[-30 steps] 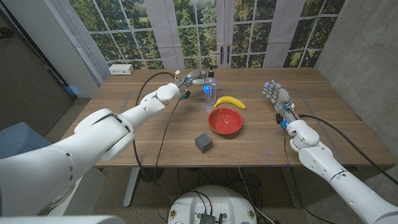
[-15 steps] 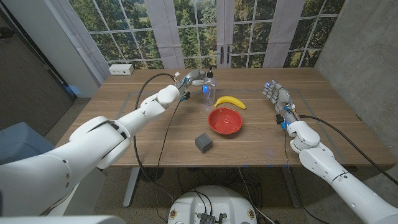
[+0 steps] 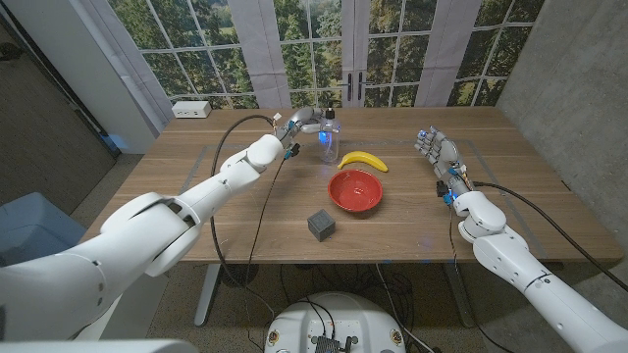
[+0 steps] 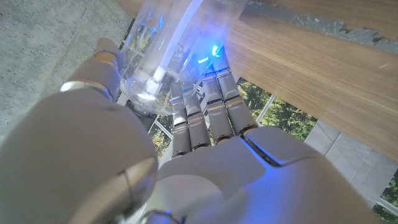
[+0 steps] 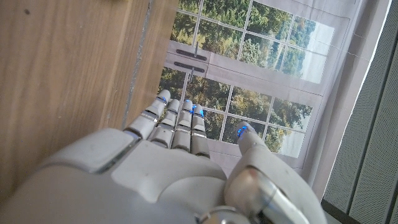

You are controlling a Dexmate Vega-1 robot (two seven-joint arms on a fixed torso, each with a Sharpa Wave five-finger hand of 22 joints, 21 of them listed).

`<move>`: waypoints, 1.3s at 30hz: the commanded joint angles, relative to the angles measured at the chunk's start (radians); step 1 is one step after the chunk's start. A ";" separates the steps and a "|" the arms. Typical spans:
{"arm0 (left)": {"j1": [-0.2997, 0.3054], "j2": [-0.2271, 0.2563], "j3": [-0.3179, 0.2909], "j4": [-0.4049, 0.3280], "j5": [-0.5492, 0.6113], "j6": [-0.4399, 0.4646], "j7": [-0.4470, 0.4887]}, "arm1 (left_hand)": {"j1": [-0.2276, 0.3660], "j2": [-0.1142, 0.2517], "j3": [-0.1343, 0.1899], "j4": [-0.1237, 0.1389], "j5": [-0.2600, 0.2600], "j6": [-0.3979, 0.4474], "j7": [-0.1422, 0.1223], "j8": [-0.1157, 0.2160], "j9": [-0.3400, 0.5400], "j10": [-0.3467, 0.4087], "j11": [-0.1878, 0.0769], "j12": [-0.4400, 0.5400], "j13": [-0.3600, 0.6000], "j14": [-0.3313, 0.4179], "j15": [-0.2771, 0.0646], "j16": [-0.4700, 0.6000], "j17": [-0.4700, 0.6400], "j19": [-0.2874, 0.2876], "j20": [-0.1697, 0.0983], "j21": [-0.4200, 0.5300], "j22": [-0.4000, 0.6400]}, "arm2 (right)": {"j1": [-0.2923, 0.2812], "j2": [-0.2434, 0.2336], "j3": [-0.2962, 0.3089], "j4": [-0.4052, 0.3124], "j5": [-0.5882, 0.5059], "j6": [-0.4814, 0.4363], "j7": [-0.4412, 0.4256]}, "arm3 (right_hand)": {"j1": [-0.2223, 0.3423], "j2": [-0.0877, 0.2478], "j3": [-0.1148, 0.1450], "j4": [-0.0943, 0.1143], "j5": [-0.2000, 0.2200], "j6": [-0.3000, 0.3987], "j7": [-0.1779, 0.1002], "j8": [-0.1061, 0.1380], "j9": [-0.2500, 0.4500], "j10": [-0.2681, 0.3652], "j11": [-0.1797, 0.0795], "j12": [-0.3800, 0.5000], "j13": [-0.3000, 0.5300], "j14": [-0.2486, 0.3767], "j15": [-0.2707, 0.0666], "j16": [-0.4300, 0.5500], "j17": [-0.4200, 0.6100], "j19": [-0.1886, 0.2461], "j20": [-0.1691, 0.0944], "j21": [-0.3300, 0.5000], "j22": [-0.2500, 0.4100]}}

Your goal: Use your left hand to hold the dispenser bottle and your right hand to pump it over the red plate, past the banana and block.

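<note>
- The left hand [image 3: 306, 122] wraps the clear bottle [image 3: 331, 141] at the far side of the table [image 3: 196, 186]; in the left wrist view its fingers [image 4: 208, 102] curl around the bottle's wall [image 4: 155, 56], thumb on the other side
- The bottle stands behind the banana [image 3: 363, 160], with the red plate [image 3: 356, 190] nearer the robot and the block [image 3: 321, 225] nearer yet
- The right hand [image 3: 437, 152] stands well apart on the right, fingers straight and close together, holding nothing
- Whether the bottle's base is on the wood or just off it cannot be told
- Risk: the wall is smooth and clear, so a loose hold may let the bottle slip or twist once the pump is pressed from above
- Risk: squeezing harder to stop that may dent a thin wall and tip the bottle
- Risk: carrying the bottle toward the plate takes it over the banana; a low path may knock the fruit into the plate or roll it off line
- Risk: the right hand has to cross toward the bottle; a wide sweep may brush the banana or the plate's rim
- Risk: if the nozzle does not face the plate, or stops short of it, liquid probably lands on the wood or the banana
- Risk: a push off the pump's centre may lever the bottle over in the left hand's hold
</note>
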State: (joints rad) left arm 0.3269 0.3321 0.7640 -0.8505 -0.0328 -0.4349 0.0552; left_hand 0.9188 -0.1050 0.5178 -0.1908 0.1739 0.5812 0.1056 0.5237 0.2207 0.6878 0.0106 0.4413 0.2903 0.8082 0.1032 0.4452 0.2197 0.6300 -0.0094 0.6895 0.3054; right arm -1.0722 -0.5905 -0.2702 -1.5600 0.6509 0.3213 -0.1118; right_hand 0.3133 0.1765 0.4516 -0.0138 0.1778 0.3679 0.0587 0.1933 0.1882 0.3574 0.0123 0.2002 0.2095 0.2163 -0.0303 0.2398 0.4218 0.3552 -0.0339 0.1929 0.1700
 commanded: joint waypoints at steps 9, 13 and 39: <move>0.068 0.073 -0.046 -0.196 0.024 0.080 0.034 | 0.266 0.270 0.038 0.014 -0.002 0.167 -0.144 0.031 0.003 0.217 -0.212 0.003 0.010 0.214 -0.344 0.000 0.030 0.058 -0.154 0.020 0.006 | 0.000 -0.003 -0.002 -0.009 -0.003 0.001 0.009 | -0.007 0.002 0.002 -0.008 0.003 0.004 0.000 0.008 0.003 0.005 0.002 0.007 0.003 0.003 0.005 -0.001 0.001 0.001 0.001 0.005 0.003; 0.081 0.086 -0.054 -0.225 0.025 0.100 0.033 | 0.267 0.270 0.036 0.014 -0.002 0.170 -0.143 0.032 0.003 0.218 -0.211 0.002 0.012 0.217 -0.344 -0.002 0.028 0.056 -0.155 0.025 0.007 | 0.001 -0.002 -0.002 -0.011 -0.006 0.000 0.005 | -0.007 0.002 0.002 -0.008 0.003 0.004 0.001 0.007 0.003 0.006 0.002 0.007 0.003 0.003 0.005 -0.001 0.001 0.001 0.002 0.004 0.003; 0.161 0.167 -0.100 -0.390 0.037 0.176 0.042 | 0.272 0.267 0.026 0.014 -0.001 0.171 -0.143 0.031 0.004 0.225 -0.209 -0.002 0.026 0.228 -0.344 -0.009 0.022 0.039 -0.155 0.051 0.009 | 0.000 -0.001 -0.010 -0.023 -0.013 0.003 0.006 | -0.008 0.003 0.006 -0.012 0.004 0.004 0.001 0.007 0.003 0.005 0.004 0.006 0.003 0.002 0.004 -0.001 -0.001 0.001 0.002 0.004 0.003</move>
State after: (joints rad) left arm 0.4575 0.4707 0.6807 -1.1751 -0.0023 -0.2869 0.0924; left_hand 0.9227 -0.1089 0.5179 -0.1909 0.1660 0.5847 0.1091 0.5304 0.2209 0.6898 0.0126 0.4393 0.3109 0.8204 0.1085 0.4363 0.2317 0.6262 -0.0133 0.7303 0.3084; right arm -1.0658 -0.5906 -0.2800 -1.5728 0.6401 0.3223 -0.1002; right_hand 0.3133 0.1765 0.4573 -0.0195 0.1778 0.3678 0.0588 0.1933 0.1882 0.3573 0.0124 0.2002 0.2095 0.2163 -0.0303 0.2398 0.4221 0.3551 -0.0339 0.1929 0.1700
